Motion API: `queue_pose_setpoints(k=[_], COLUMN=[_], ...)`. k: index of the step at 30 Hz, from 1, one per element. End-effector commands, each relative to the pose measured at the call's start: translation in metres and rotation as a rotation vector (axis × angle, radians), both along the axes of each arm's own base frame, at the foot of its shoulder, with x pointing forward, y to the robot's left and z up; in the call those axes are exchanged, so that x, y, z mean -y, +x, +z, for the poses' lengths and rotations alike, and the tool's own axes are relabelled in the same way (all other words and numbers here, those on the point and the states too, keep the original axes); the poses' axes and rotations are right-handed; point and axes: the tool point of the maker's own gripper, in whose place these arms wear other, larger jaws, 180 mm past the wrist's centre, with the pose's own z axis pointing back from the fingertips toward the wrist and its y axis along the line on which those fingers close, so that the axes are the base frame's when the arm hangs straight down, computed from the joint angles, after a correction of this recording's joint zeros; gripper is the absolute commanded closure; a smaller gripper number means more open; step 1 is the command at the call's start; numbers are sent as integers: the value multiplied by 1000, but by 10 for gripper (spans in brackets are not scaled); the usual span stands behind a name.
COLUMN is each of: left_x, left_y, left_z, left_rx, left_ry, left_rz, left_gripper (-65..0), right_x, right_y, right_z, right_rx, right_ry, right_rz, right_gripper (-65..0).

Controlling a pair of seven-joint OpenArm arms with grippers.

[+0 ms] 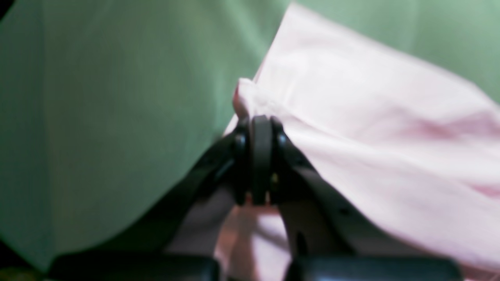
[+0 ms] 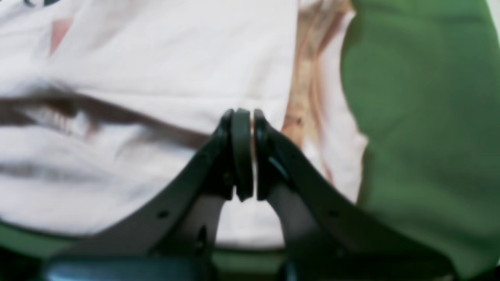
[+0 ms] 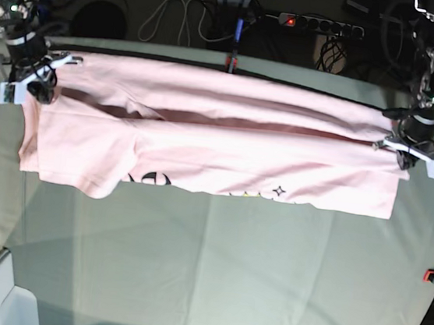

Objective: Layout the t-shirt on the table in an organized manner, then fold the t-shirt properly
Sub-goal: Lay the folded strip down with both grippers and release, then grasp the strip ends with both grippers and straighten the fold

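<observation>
The t-shirt [image 3: 211, 142] hung stretched between both arms above the desk [image 3: 212, 272]. The left gripper [image 1: 261, 128] had its jaws clenched on one end, the right gripper [image 2: 247, 125] likewise on the other.

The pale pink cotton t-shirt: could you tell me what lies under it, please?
Under the pale pink cotton t-shirt lies the wide table covered in grey-green cloth, visible all round it. The folded-over fabric hides most of the black lettering; anything else beneath is covered.

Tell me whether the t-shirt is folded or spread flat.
Folded: the t-shirt lies doubled lengthwise on the table, its upper layer covering most of the lettering.
</observation>
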Motion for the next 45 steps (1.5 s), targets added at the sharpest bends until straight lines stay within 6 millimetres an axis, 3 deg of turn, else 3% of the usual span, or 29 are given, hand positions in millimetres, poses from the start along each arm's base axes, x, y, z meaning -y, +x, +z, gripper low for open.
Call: queue_pose_setpoints(k=[1, 6, 10, 19, 23, 28, 32, 36, 40, 45], left_x=[-10, -13, -15, -20, -20, -9, -7, -7, -7, -8], left_y=[8, 3, 7, -4, -4, -3, -3, -3, -3, -3], left_z=[13, 5, 4, -14, -15, -18, -18, -18, -18, -17], left_rx=[43, 20, 21, -35, -36, -27, -25, -23, -23, -23], left_ry=[31, 32, 29, 16, 14, -9, -15, -14, -14, -10], left_rz=[6, 15, 24, 47, 48, 52, 52, 53, 53, 53], left_gripper=[-1, -1, -1, -9, -131, -327, -386, -405, -408, -408], right_x=[-3, -18, -18, -11, -8, 0, 7, 15, 16, 25], right_y=[5, -6, -11, -5, 5, 38, 71, 107, 135, 146], right_z=[8, -6, -17, -5, 13, 46, 56, 43, 20, 1], right_rx=[38, 0, -24, -3, 41, 142, 187, 148, 75, 25], right_ry=[6, 44, 63, 26, -10, -63, -78, -113, -109, -70], right_rz=[5, 16, 5, 20, 32, 43, 51, 43, 47, 46], right_gripper=[0, 0, 0, 0, -19, -165, -273, -332, -350, -350])
